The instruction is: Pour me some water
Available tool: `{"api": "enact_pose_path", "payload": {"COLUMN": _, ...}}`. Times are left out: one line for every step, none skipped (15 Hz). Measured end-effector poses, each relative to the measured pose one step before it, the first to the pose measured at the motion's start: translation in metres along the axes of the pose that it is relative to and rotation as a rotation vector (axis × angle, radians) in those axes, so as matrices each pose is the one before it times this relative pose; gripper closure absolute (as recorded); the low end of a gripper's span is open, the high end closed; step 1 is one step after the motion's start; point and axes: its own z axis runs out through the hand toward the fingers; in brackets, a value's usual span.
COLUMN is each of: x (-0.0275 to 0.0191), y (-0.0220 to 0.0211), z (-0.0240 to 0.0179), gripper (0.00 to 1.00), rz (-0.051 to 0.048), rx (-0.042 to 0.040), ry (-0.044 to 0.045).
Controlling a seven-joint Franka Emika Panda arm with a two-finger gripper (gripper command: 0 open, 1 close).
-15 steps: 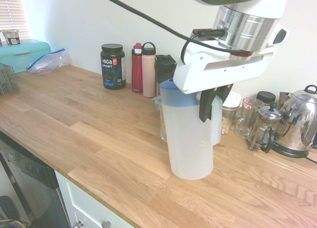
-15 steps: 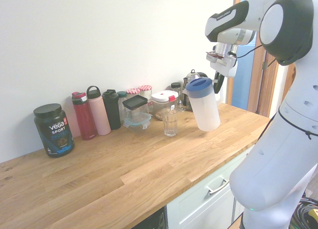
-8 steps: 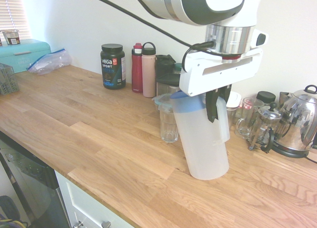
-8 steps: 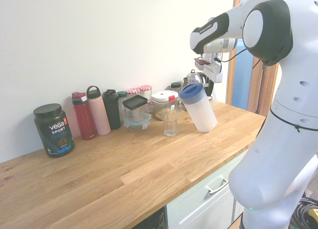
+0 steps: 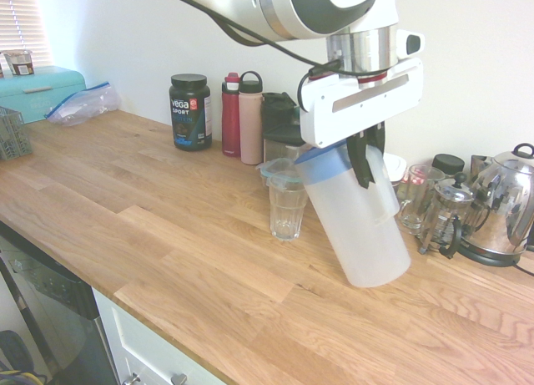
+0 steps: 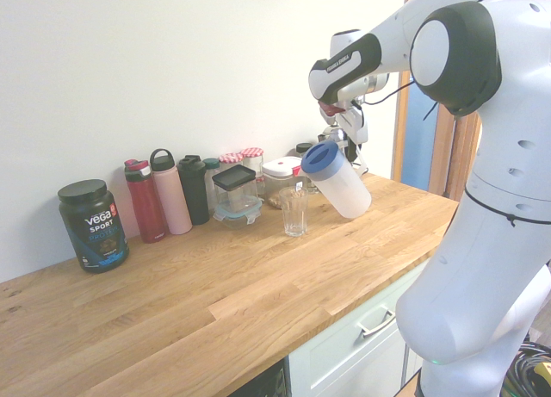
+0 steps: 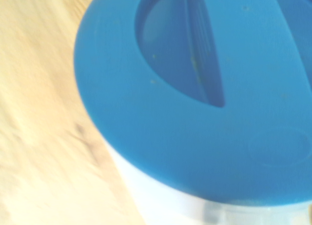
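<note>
Gripper (image 5: 365, 164) pinching handle of pitcher (image 5: 359, 226) | pitcher lifted off the wooden counter (image 5: 150, 210), tilted, blue lid (image 7: 195, 103) leaning toward the glass (image 5: 287, 208) | step: pour | advice: bring spout over glass rim first, tip slowly, watch for lid slip or overshoot.

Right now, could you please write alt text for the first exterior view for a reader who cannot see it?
A white robot arm holds a translucent pitcher with a blue lid by its handle, tilted so the lid leans toward an empty drinking glass on a wooden counter. Bottles, jars and a kettle line the wall behind.
</note>
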Motion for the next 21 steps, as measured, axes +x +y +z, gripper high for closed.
{"api": "enact_pose_path", "payload": {"x": 0.00535, "y": -0.00161, "z": -0.00068, "gripper": 1.0, "rz": -0.01213, "rx": -0.03927, "ry": -0.00133}}
{"api": "enact_pose_path", "payload": {"x": 0.00436, "y": -0.00302, "z": -0.00034, "gripper": 1.0, "rz": -0.01008, "rx": -0.02922, "ry": -0.00422}}
{"api": "enact_pose_path", "payload": {"x": 0.00376, "y": -0.00365, "z": -0.00074, "gripper": 1.0, "rz": -0.01009, "rx": -0.02032, "ry": -0.00524}}
{"api": "enact_pose_path", "payload": {"x": 0.00311, "y": -0.00355, "z": -0.00071, "gripper": 1.0, "rz": -0.00982, "rx": -0.01587, "ry": -0.00398}}
{"api": "enact_pose_path", "payload": {"x": 0.0032, "y": -0.00417, "z": -0.00106, "gripper": 1.0, "rz": -0.01069, "rx": -0.01443, "ry": -0.00237}}
{"api": "enact_pose_path", "payload": {"x": 0.00268, "y": -0.00362, "z": -0.00093, "gripper": 1.0, "rz": -0.01108, "rx": -0.01337, "ry": -0.00306}}
{"api": "enact_pose_path", "payload": {"x": 0.00082, "y": -0.00398, "z": -0.00136, "gripper": 1.0, "rz": -0.01417, "rx": -0.01464, "ry": -0.00313}}
{"api": "enact_pose_path", "payload": {"x": -0.00111, "y": -0.00446, "z": -0.00113, "gripper": 1.0, "rz": -0.0129, "rx": -0.01537, "ry": -0.00179}}
{"api": "enact_pose_path", "payload": {"x": -0.00224, "y": -0.00428, "z": -0.00203, "gripper": 1.0, "rz": -0.00942, "rx": -0.01497, "ry": 0.00016}}
{"api": "enact_pose_path", "payload": {"x": -0.00241, "y": -0.00386, "z": -0.00243, "gripper": 1.0, "rz": -0.00792, "rx": -0.01226, "ry": 0.00073}}
{"api": "enact_pose_path", "payload": {"x": -0.00203, "y": -0.00331, "z": -0.00088, "gripper": 1.0, "rz": -0.00852, "rx": -0.01333, "ry": 0.00126}}
{"api": "enact_pose_path", "payload": {"x": -0.00141, "y": -0.00309, "z": -0.00028, "gripper": 1.0, "rz": -0.00908, "rx": -0.01482, "ry": 0.00101}}
{"api": "enact_pose_path", "payload": {"x": -0.0001, "y": -0.00236, "z": 0.00019, "gripper": 1.0, "rz": -0.00709, "rx": -0.01681, "ry": 0.00158}}
{"api": "enact_pose_path", "payload": {"x": 0.00112, "y": -0.00221, "z": -0.00026, "gripper": 1.0, "rz": -0.00234, "rx": -0.01475, "ry": 0.00601}}
{"api": "enact_pose_path", "payload": {"x": 0.00191, "y": -0.00292, "z": 0.00015, "gripper": 1.0, "rz": -0.00383, "rx": -0.01173, "ry": 0.00348}}
{"api": "enact_pose_path", "payload": {"x": 0.00292, "y": -0.00338, "z": -0.00023, "gripper": 1.0, "rz": -0.00391, "rx": -0.01436, "ry": 0.00344}}
{"api": "enact_pose_path", "payload": {"x": 0.00305, "y": -0.00405, "z": 0.00023, "gripper": 1.0, "rz": -0.00498, "rx": -0.02038, "ry": 0.0037}}
{"api": "enact_pose_path", "payload": {"x": 0.00264, "y": -0.00535, "z": 0.00151, "gripper": 1.0, "rz": -0.00371, "rx": -0.01901, "ry": 0.00261}}
{"api": "enact_pose_path", "payload": {"x": 0.00221, "y": -0.00493, "z": 0.00129, "gripper": 1.0, "rz": -0.00212, "rx": -0.01557, "ry": 0.00245}}
{"api": "enact_pose_path", "payload": {"x": 0.00172, "y": -0.00434, "z": 0.00127, "gripper": 1.0, "rz": -0.00502, "rx": -0.01703, "ry": 0.00359}}
{"api": "enact_pose_path", "payload": {"x": 0.00065, "y": -0.00344, "z": 0.00043, "gripper": 1.0, "rz": -0.00585, "rx": -0.01186, "ry": 0.00031}}
